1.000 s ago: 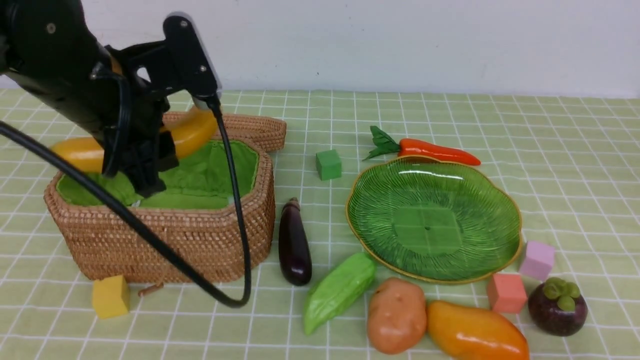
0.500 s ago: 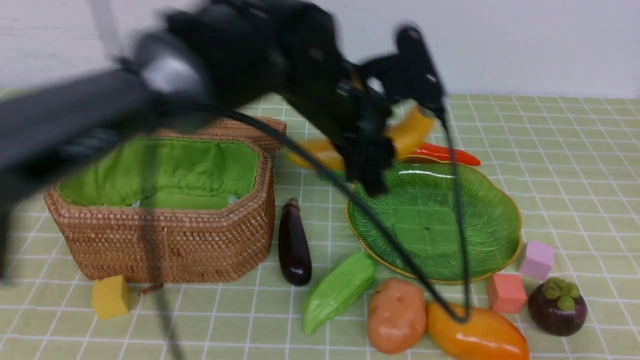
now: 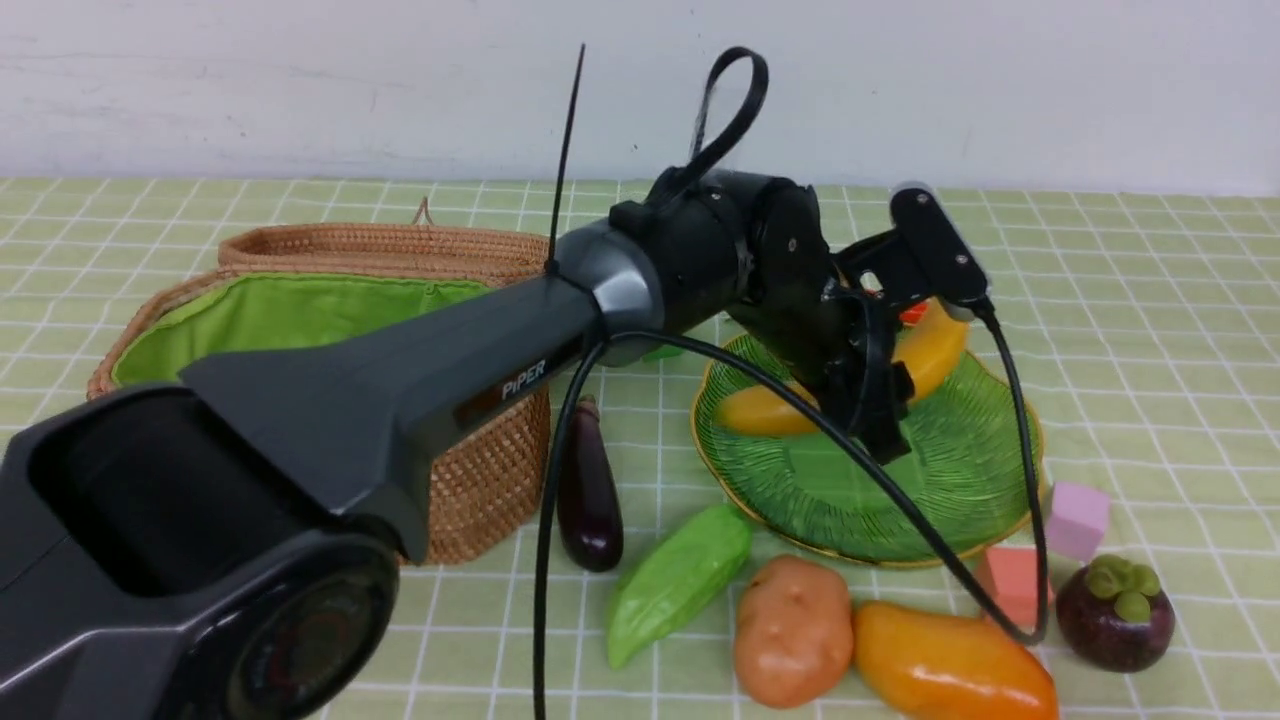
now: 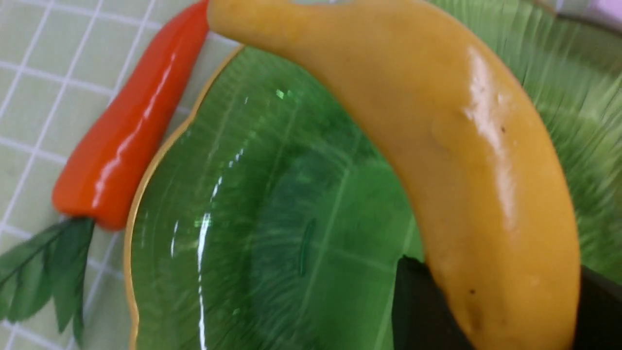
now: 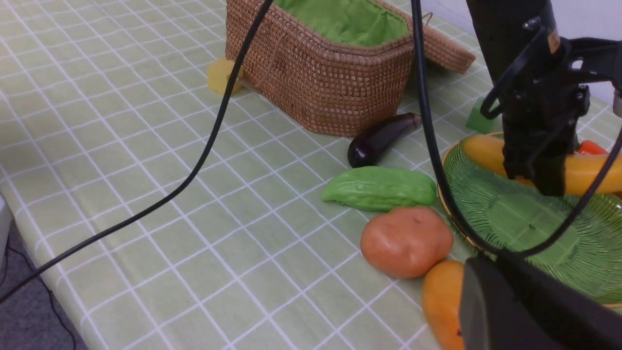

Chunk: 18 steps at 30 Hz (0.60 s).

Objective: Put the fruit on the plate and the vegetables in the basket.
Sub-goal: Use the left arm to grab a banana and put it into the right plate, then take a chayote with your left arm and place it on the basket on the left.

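My left gripper (image 3: 885, 432) is shut on the long yellow banana (image 3: 765, 410), holding it low over the green plate (image 3: 960, 470); I cannot tell whether it touches the plate. In the left wrist view black fingers (image 4: 418, 301) flank the banana (image 4: 461, 146) above the plate (image 4: 272, 218), and the carrot (image 4: 131, 126) lies just outside the rim. The eggplant (image 3: 588, 490), gourd (image 3: 680, 580), potato (image 3: 793, 630), mango (image 3: 950, 665) and mangosteen (image 3: 1115, 610) lie on the cloth. The basket (image 3: 480, 480) stands open at the left. My right gripper (image 5: 486, 287) is shut and empty, outside the front view.
A pink cube (image 3: 1075, 520) and a salmon cube (image 3: 1005, 580) sit right of the plate. A yellow cube (image 5: 221, 75) and a green cube (image 5: 478, 119) flank the basket. The left arm's black cable (image 3: 1035, 560) droops across the plate's front. The table edge (image 5: 9, 214) is near.
My left arm has swung to the right from above the basket, carrying the banana, and now holds it low over the plate. Nothing else on the table has moved.
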Tool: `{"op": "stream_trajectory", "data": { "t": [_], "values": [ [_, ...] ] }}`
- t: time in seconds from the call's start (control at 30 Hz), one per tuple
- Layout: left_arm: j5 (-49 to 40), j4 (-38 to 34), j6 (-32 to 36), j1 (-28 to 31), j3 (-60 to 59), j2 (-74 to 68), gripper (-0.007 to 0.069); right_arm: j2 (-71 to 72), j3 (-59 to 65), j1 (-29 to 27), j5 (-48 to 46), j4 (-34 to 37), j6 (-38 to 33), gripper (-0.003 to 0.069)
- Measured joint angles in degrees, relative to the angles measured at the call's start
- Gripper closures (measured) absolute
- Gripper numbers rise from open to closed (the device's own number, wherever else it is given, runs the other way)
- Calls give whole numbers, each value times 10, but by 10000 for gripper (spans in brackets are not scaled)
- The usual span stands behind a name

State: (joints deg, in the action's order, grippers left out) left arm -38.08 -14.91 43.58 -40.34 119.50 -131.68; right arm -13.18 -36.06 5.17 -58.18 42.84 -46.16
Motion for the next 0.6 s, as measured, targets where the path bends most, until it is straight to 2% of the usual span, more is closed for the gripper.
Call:
{"op": "stream_trajectory", "data": {
  "t": [0.1,0.2,0.23,0.3,0.4,0.53,0.6],
  "values": [
    [20,-13,2,0,0,0,293,0,0,0,0,0,0,625],
    [36,-15,2,0,1,0,142,0,0,0,-1,0,0,625],
    [37,-15,2,0,1,0,133,0,0,0,-2,0,0,625],
    [39,-15,2,0,1,0,25,0,0,0,-7,0,0,625],
    [30,-15,-1,0,1,2,-33,0,0,0,-11,0,0,625],
    [-24,-15,-30,1,0,23,-13,0,0,0,-11,0,0,625],
    [-63,-10,-83,2,0,56,54,0,0,0,-11,0,0,624]
  ]
}}
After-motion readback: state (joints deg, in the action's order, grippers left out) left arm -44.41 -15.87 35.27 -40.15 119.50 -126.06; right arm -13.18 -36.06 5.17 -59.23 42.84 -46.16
